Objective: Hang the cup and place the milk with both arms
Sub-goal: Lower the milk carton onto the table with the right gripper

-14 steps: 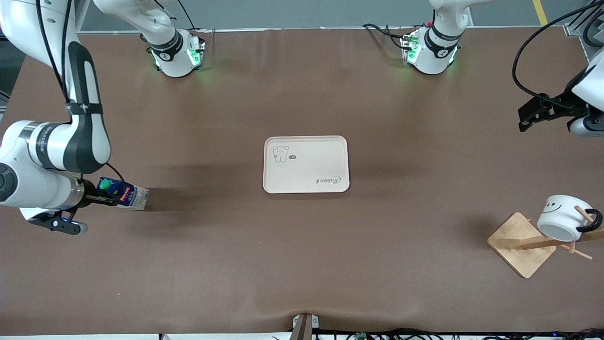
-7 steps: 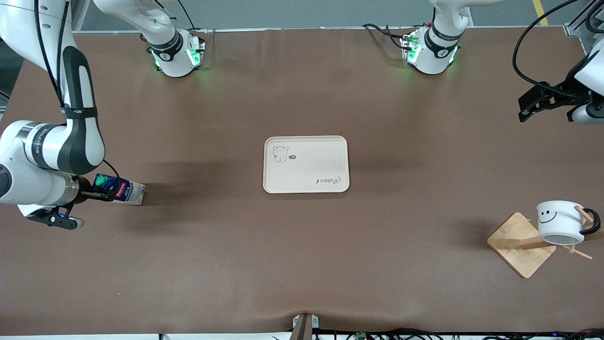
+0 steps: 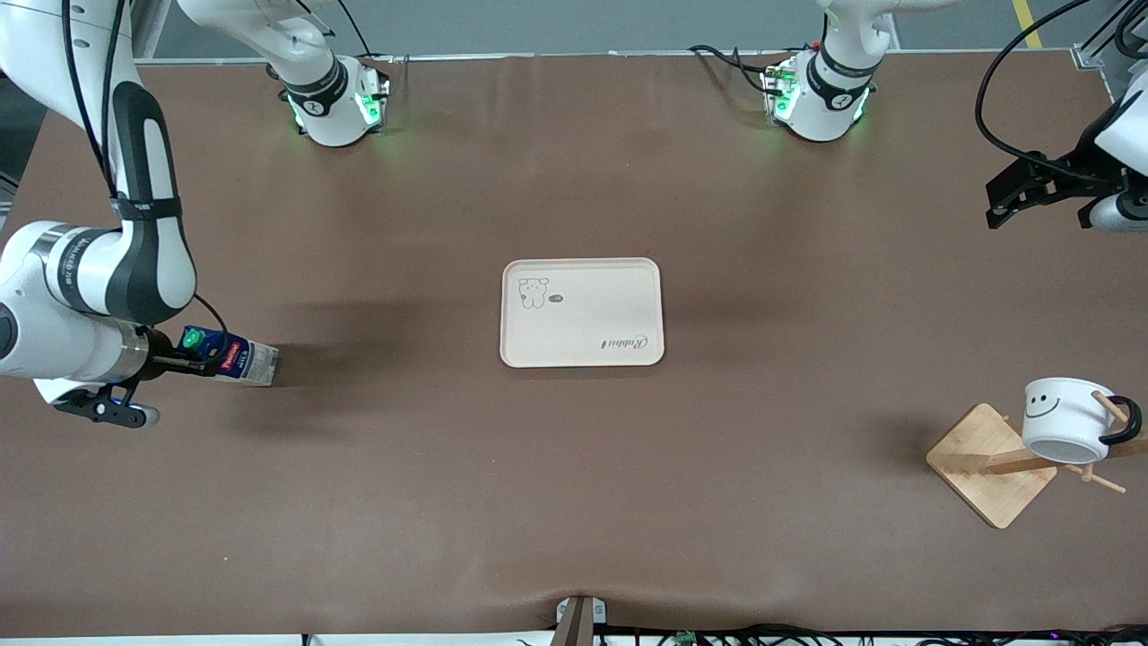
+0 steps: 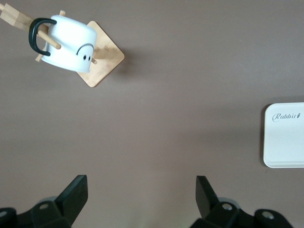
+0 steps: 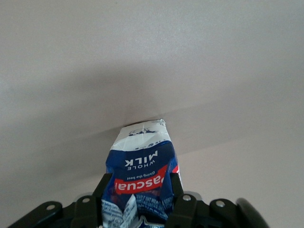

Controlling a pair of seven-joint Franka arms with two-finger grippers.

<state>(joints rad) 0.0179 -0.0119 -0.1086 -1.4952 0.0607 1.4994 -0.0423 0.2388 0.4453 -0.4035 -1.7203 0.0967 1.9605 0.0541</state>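
Right gripper [image 3: 193, 357] clamps the milk [image 3: 231, 359] between its fingers; left gripper [image 4: 141, 190] hangs over bare surface [image 3: 574, 502], fingers apart, cup [image 3: 1067, 417] on the rack [image 3: 991, 465].

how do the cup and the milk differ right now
The cup is white, round, and hangs by its black handle on the wooden rack; the milk is a dark blue carton. No end effector holds the cup; the right end effector grips the milk. The open left end effector waits away from the cup.
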